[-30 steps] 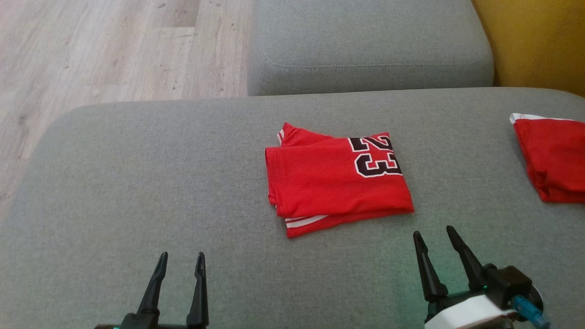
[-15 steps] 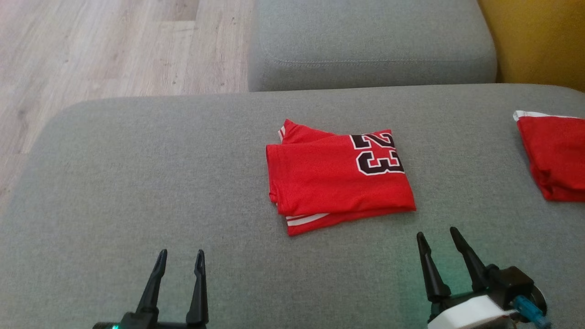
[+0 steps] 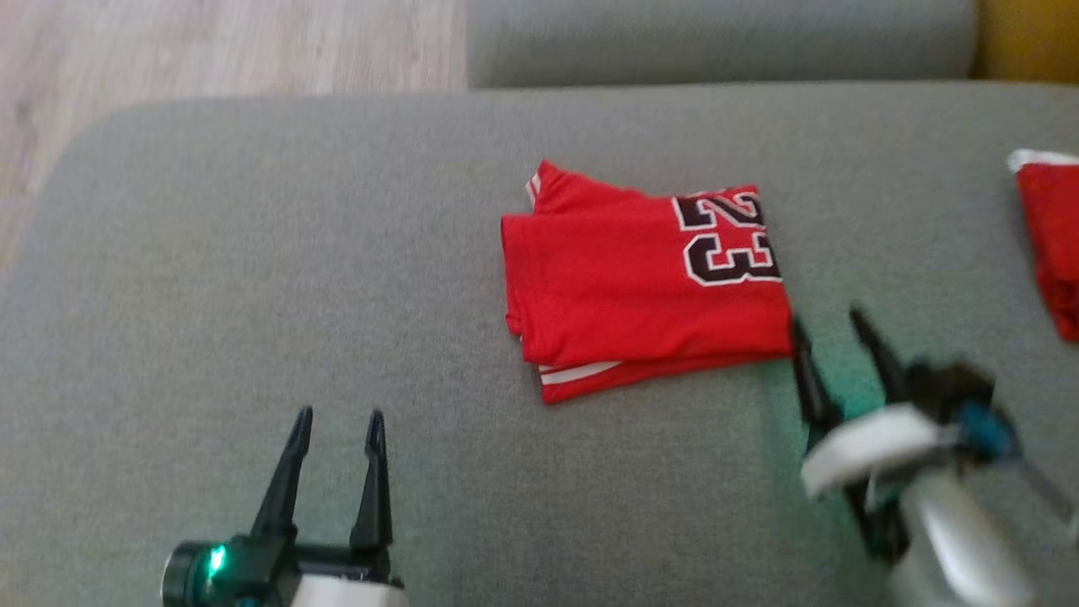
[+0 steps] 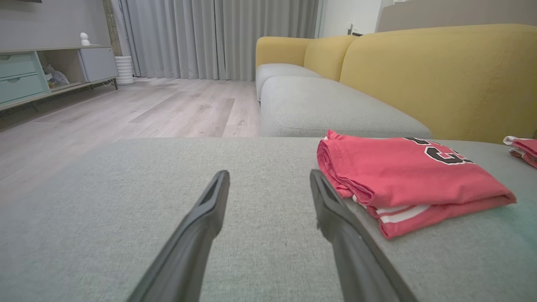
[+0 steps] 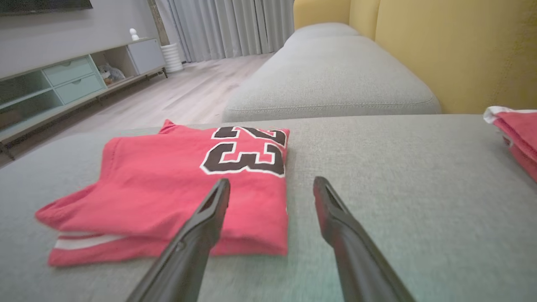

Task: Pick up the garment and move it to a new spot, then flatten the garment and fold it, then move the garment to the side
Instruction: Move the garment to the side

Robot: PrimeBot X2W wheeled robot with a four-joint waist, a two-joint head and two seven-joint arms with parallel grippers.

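Note:
The garment (image 3: 645, 287) is a red jersey with a black "23", folded into a rectangle on the grey sofa seat (image 3: 253, 278). It shows at the right in the left wrist view (image 4: 402, 176) and at the left in the right wrist view (image 5: 176, 188). My right gripper (image 3: 830, 324) stands open at the jersey's near right corner, its left finger over the red cloth's edge and nothing between the fingers. Well to the left of the jersey and nearer me, my left gripper (image 3: 337, 417) is open and holds nothing.
A second folded red garment (image 3: 1049, 236) lies at the seat's far right edge. Another grey seat cushion (image 3: 716, 42) sits beyond, with a yellow backrest (image 4: 440, 75) to the right. Wooden floor (image 3: 211, 42) lies past the seat's left end.
The head camera has tilted, shifting the whole picture. My right gripper has moved forward up to the jersey's near right corner. The left gripper has moved forward a little. The jersey lies as before.

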